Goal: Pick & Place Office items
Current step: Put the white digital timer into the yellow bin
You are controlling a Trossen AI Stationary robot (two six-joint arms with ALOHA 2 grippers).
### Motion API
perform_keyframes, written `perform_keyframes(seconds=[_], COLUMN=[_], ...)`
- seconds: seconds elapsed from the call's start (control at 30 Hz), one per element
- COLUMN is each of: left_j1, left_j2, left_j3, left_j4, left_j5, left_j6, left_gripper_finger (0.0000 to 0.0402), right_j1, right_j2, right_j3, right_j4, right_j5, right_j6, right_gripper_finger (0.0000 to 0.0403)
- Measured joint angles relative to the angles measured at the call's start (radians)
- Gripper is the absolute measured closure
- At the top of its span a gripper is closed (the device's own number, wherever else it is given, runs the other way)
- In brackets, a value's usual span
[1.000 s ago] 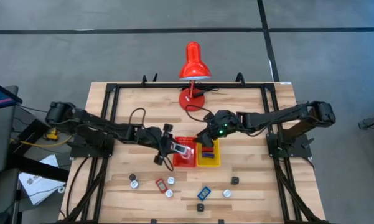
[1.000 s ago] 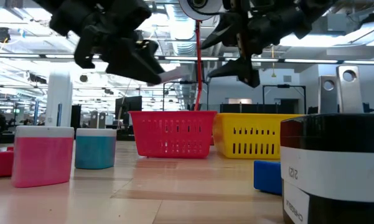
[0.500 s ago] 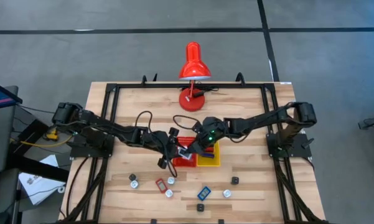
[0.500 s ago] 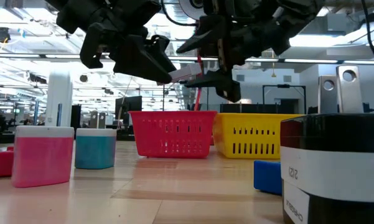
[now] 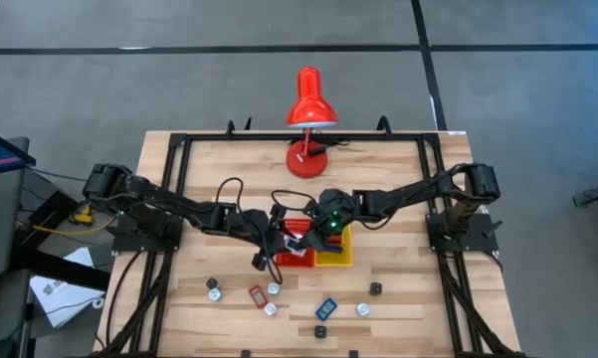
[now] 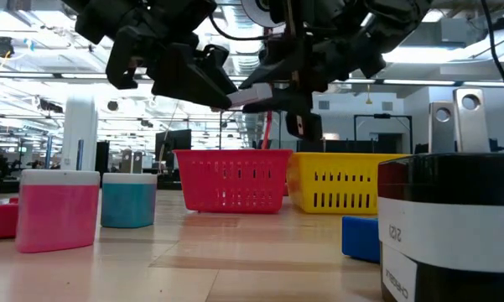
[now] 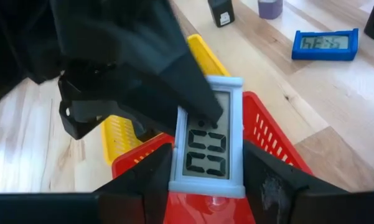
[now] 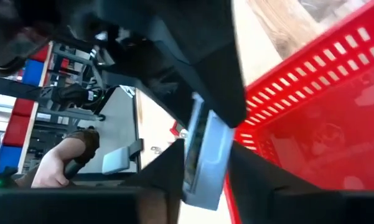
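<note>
Room: big open hall with ceiling lights behind a wooden table (image 5: 398, 189).
Clock: small grey clock (image 7: 206, 144) with a number screen, held up in the air over the red basket (image 6: 232, 179).
Left gripper: left gripper (image 7: 205, 180) has its fingers pressed on the two long sides of the grey clock, at the near end.
Right gripper: right gripper (image 8: 202, 165) sits on the far end of the same clock, fingers against its flat faces; I cannot tell if it is squeezing yet.
How it handles: looks light and hard, like thin plastic. It looks smooth, so it may slip. The screen could scratch, so the edges are the best place to hold.
Baskets: red basket and yellow basket (image 6: 348, 179) stand side by side, touching.
Other items: blue clock (image 5: 325, 307), red clock (image 5: 258, 295) and little white knobs (image 5: 215, 294) and black knobs (image 5: 376, 288) lie on the table nearer the front, well apart from the baskets.
Lamp: red lamp (image 5: 307, 99) stands at the back edge.
In the way: both arms crowd the same small spot, so they could bump each other.
</note>
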Motion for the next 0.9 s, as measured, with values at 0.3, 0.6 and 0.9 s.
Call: perform_keyframes(seconds=[0.3,0.6,0.9], left_j1=[0.0,0.003,0.03], left_j2=[-0.01,-0.118,-0.377], left_j3=[0.0,-0.032,-0.268], left_j4=[0.002,-0.108,0.032], left_j5=[0.003,0.019,0.047], left_j6=[-0.005,-0.053,-0.197], left_gripper_finger=[0.0227,0.0164,0.0117], right_j1=[0.005,0.006,0.075], right_j2=[-0.003,-0.015,-0.147], right_j3=[0.0,0.002,0.002], right_j4=[0.0,-0.048,-0.344], right_j5=[0.001,-0.004,0.255], right_j6=[-0.034,-0.104,-0.349], right_gripper_finger=[0.0359,0.0352,0.0353])
